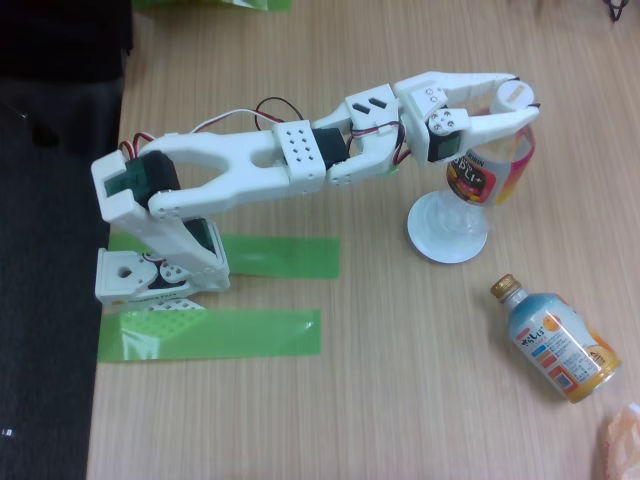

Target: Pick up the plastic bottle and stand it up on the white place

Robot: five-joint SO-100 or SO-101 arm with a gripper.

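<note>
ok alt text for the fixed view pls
A white robot arm's gripper holds a clear plastic bottle upright on a small white plate on a wooden table. A shorter gold-capped bottle lies to the lower right.

You've got the plastic bottle (487, 175) standing on the white place (446, 229), clear ribbed body, black, red and yellow label. Its top shows between the gripper fingers, with a white cap on. It looks roughly upright, maybe slightly tilted. The plate is small, round and glossy, flat on the bench (400, 380).
</note>
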